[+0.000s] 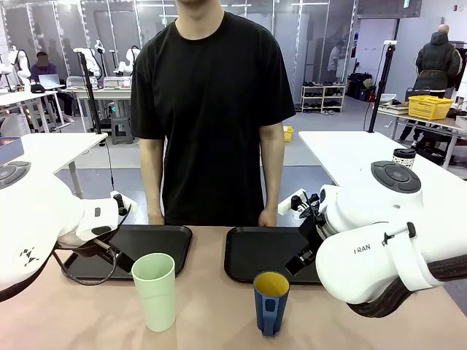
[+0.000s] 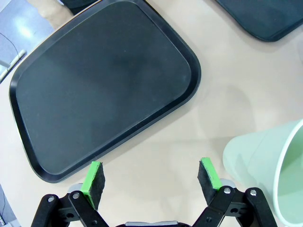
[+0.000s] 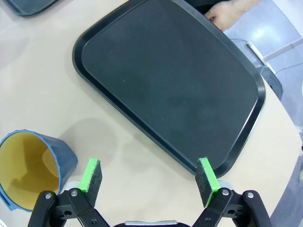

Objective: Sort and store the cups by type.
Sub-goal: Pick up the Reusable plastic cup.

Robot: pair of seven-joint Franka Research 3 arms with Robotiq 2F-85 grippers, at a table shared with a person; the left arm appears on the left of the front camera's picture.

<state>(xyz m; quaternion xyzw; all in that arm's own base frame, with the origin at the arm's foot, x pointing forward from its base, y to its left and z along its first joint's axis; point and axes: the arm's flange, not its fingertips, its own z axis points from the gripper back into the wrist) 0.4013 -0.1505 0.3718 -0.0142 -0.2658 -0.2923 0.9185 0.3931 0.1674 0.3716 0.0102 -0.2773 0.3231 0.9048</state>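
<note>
At left, the left gripper (image 2: 150, 177) spreads its fingers wide and empty over the bare tan table (image 2: 246, 94), near the rim of a smooth black rounded tray (image 2: 99, 90), with the tall pale-green plastic tumbler (image 1: 155, 290) just beside it. Right of centre stands the dark-blue mug (image 1: 271, 300), yellow inside, its handle seemingly facing the robot. It sits near a second black tray (image 1: 259, 251), whose edge the right gripper (image 3: 149, 177) overhangs, open and empty.

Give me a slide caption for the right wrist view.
Open right end effector above the tan table, empty black tray ahead, blue mug with yellow inside beside it.
</note>
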